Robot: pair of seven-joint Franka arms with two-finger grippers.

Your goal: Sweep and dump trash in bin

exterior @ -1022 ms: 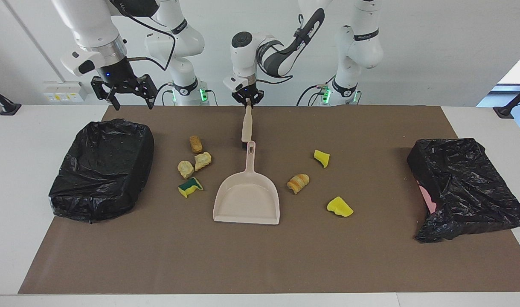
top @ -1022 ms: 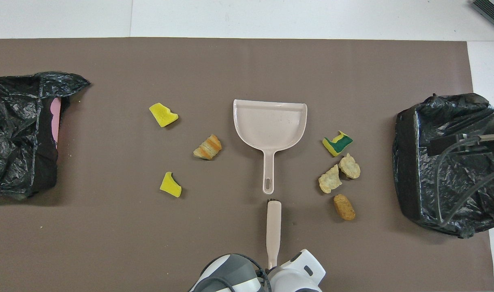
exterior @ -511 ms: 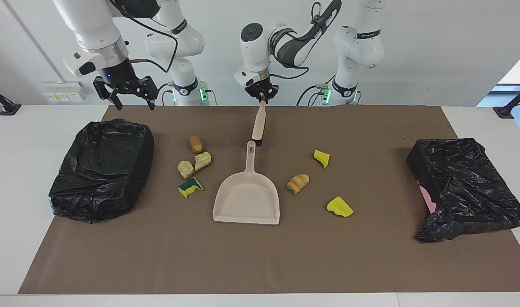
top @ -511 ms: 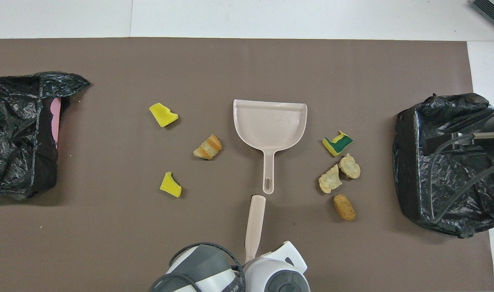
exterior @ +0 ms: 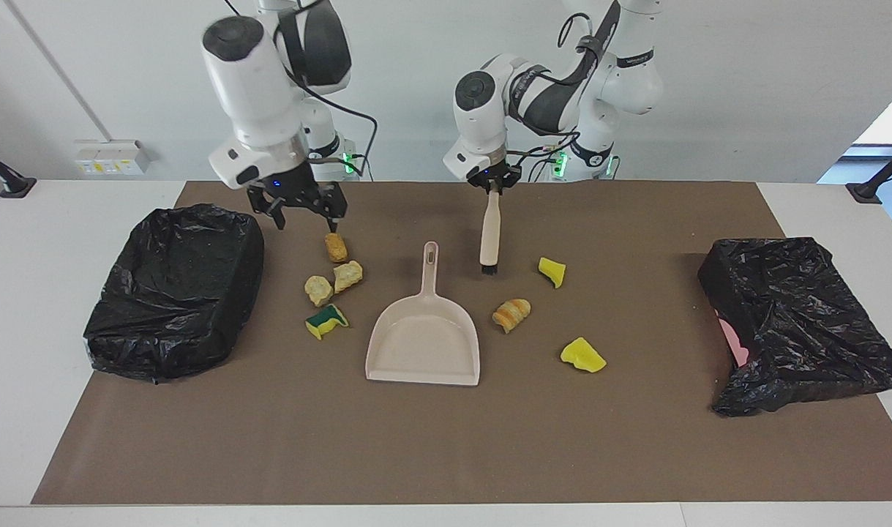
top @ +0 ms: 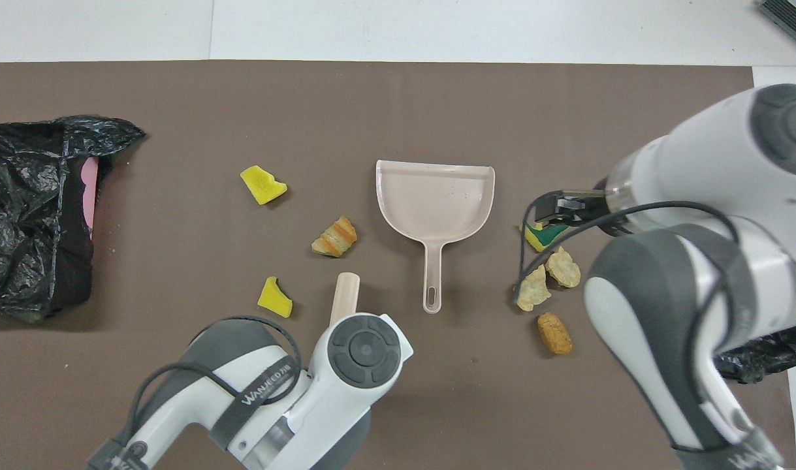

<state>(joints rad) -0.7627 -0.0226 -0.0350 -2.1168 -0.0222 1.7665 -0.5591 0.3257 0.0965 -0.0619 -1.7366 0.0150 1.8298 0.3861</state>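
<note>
The trash lies loose on the brown mat [exterior: 446, 439] in the middle band of the facing view, all seven scraps outside every container. Four sit together toward my right arm's end: an orange-brown lump [exterior: 336, 247], two tan lumps [exterior: 318, 290] [exterior: 347, 275] touching each other, and the yellow-and-green sponge [exterior: 326, 320] lowest in the frame. Three are spread toward my left arm's end: a striped bread lump [exterior: 511, 314] and two yellow sponge chunks [exterior: 552, 271] [exterior: 583, 355].

Between the two groups, at frame centre, the beige dustpan [exterior: 424, 344] lies flat, handle pointing up the frame toward me.

My left gripper [exterior: 493, 184] is clenched on the handle end of the beige brush [exterior: 489, 234], which is held roughly level, pointing out over the mat away from my arm, between the dustpan's handle and the higher yellow chunk. I cannot tell whether the bristles touch the mat.

My right gripper [exterior: 306, 218] is released, jaws wide, over the mat just above the orange-brown lump in the frame, grasping nothing.

At the frame's edge by my right arm stands a bag-lined bin [exterior: 175, 293], mouth up, only pale specks on its lining. At the edge by my left arm, a second black-bagged bin [exterior: 797, 322] sits crumpled, pink showing at its mouth.
</note>
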